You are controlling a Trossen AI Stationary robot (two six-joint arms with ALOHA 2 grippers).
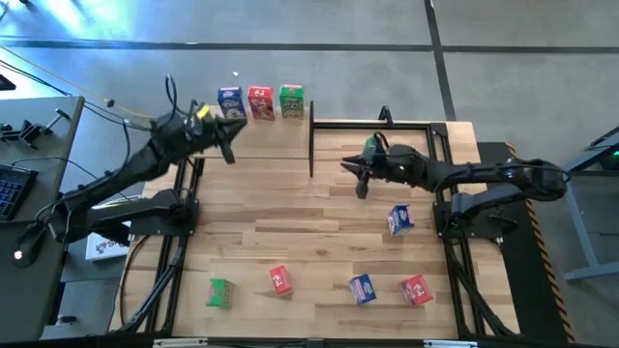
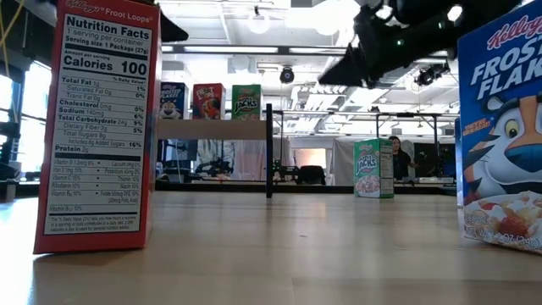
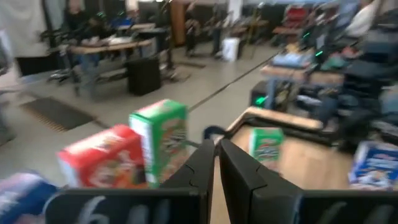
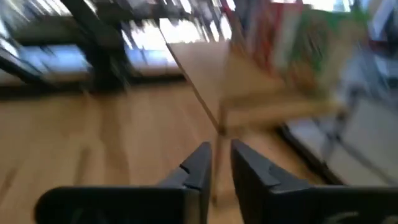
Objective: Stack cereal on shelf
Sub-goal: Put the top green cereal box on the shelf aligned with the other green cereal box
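Three cereal boxes stand upright in a row on the shelf (image 1: 261, 135): blue (image 1: 229, 101), red (image 1: 259, 101) and green (image 1: 291, 101). Another green box (image 1: 370, 147) stands on the tabletop beyond the shelf's black post (image 1: 311, 145). Nearer on the table lie a blue box (image 1: 399, 219), a green one (image 1: 220, 292), a red one (image 1: 280, 280), a second blue (image 1: 362, 288) and a second red (image 1: 416, 289). My left gripper (image 1: 228, 153) hovers over the shelf plank just in front of the row, shut and empty. My right gripper (image 1: 360, 184) hangs above the table near the standing green box, slightly open and empty.
The shelf takes up the far left part of the table (image 1: 319, 242); black frame rails (image 1: 445, 135) run along the far right. In the low view a red box (image 2: 97, 127) and a blue box (image 2: 504, 127) stand close to the near edge. A person (image 2: 396, 157) sits far behind.
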